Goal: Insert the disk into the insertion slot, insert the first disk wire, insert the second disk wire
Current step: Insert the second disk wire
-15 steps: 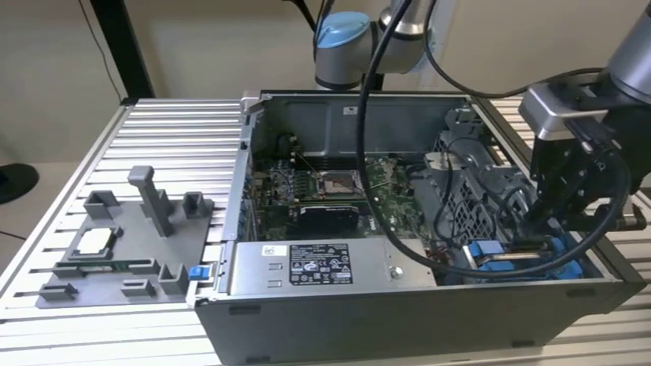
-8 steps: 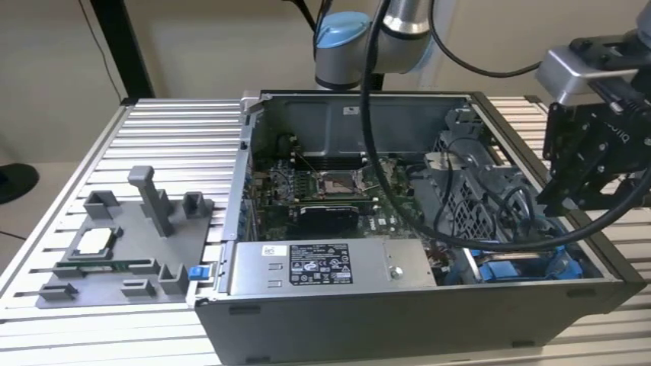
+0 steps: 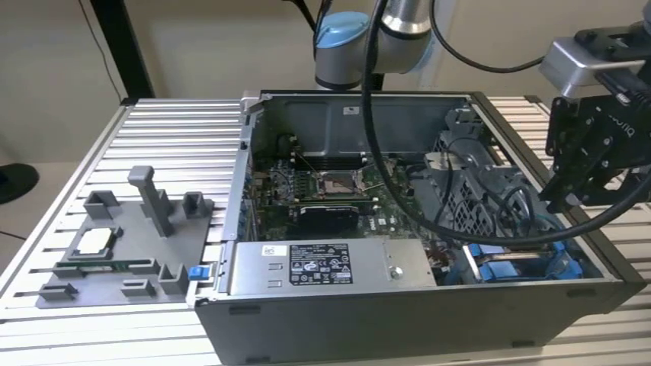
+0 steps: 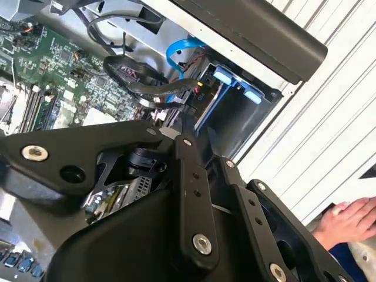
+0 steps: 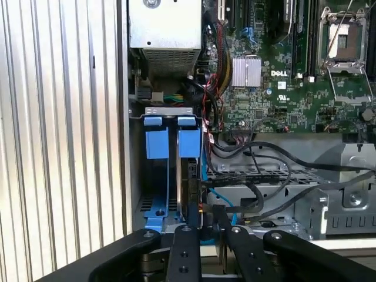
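In the exterior view my black gripper (image 3: 585, 192) hangs above the open computer case (image 3: 407, 305), over the corner at that view's right. Below it lies the insertion slot (image 3: 519, 263), a grey bay with blue rails. The first wrist view looks straight down into this slot (image 5: 158, 188), past my gripper (image 5: 205, 230). Two blue tabs (image 5: 170, 141) stand at the slot's far end. A thin dark upright edge (image 5: 194, 188) stands in it by one tab; I cannot tell whether that is the disk. A blue wire (image 5: 218, 198) and black wires (image 5: 258, 176) run close beside it.
A grey labelled power-supply box (image 3: 320, 267) sits beside the bay, the green motherboard (image 3: 325, 191) behind it. A perforated metal cage (image 5: 317, 176) borders the slot. A grey fixture plate (image 3: 112, 259) lies on the ribbed table at the exterior view's left. A person's hand (image 4: 352, 222) rests on the table.
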{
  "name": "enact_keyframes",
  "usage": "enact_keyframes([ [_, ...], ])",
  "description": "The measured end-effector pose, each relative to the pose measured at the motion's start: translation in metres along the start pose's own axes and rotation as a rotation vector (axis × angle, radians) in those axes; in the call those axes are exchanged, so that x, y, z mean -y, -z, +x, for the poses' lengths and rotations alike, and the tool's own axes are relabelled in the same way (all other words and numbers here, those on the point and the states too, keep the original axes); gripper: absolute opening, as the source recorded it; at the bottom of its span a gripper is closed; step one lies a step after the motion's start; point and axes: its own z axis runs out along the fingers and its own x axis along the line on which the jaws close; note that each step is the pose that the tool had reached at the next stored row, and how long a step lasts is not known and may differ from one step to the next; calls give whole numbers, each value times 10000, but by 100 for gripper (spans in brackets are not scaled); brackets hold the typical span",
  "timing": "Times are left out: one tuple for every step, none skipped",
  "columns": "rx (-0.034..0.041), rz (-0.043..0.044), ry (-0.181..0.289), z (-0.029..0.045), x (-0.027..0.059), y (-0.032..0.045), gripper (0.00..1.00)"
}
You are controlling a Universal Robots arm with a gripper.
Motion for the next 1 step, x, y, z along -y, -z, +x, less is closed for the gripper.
enact_keyframes([
  [0, 0, 0, 0, 0, 0, 100],
])
